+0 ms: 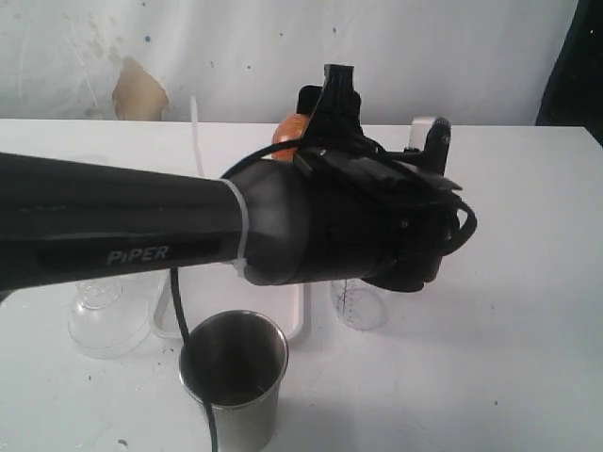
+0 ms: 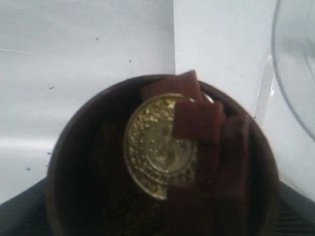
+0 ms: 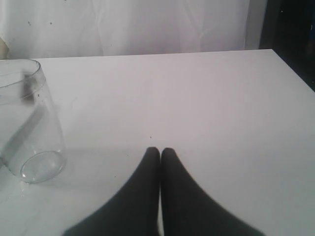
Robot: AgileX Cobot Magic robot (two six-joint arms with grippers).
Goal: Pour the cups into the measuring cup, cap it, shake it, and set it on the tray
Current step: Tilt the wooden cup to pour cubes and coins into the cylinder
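Note:
The brown cup (image 2: 88, 162) fills the left wrist view, holding a gold coin (image 2: 152, 147) and red-brown blocks (image 2: 206, 147). My left gripper (image 2: 162, 221) grips it, its dark fingers (image 2: 17, 216) showing at the cup's sides. In the exterior view this gripper (image 1: 318, 118) holds the brown cup (image 1: 285, 135) up behind the black arm. The measuring cup (image 1: 360, 303) stands under that arm, and it also shows in the right wrist view (image 3: 29, 123). The steel tumbler (image 1: 234, 377) stands at the front. Part of the white tray (image 1: 298, 318) shows behind it. My right gripper (image 3: 160, 150) is shut and empty over bare table.
The frosted jar (image 1: 104, 320) sits at the left beside the tray. The left arm (image 1: 122, 226) crosses most of the exterior view and hides the table's middle. A clear curved rim (image 2: 295, 64) shows beside the brown cup. The table's right edge (image 3: 295, 69) is near.

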